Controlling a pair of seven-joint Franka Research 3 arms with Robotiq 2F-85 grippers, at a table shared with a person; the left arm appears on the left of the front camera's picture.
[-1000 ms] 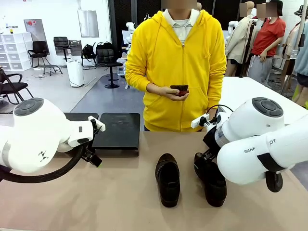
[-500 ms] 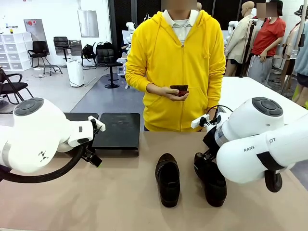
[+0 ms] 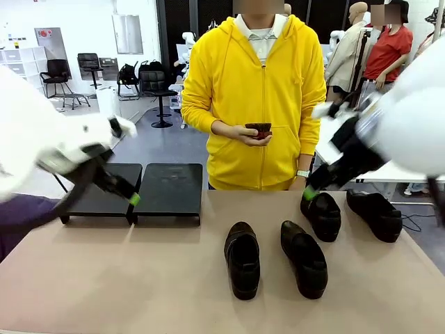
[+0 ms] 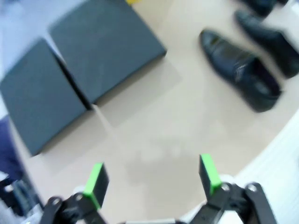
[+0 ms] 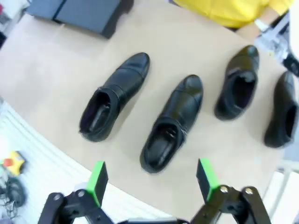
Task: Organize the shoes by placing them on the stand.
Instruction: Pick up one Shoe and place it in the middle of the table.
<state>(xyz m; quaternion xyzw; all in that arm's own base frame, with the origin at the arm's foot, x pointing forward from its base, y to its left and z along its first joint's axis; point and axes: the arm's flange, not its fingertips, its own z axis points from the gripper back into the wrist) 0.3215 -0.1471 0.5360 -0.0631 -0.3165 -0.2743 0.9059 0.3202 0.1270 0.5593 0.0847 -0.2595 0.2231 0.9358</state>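
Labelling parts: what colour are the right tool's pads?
Bright green pads, clearest in the right wrist view.

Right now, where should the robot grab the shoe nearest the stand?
Probably the heel-side rim of that shoe, coming from above. It sits upright with its opening facing up and its heel toward the robot, so the thin rim can be pinched inside and out.

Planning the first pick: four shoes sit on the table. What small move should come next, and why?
Probably keep raising the open right gripper up and away from the shoes; no shoe is on the stand yet.
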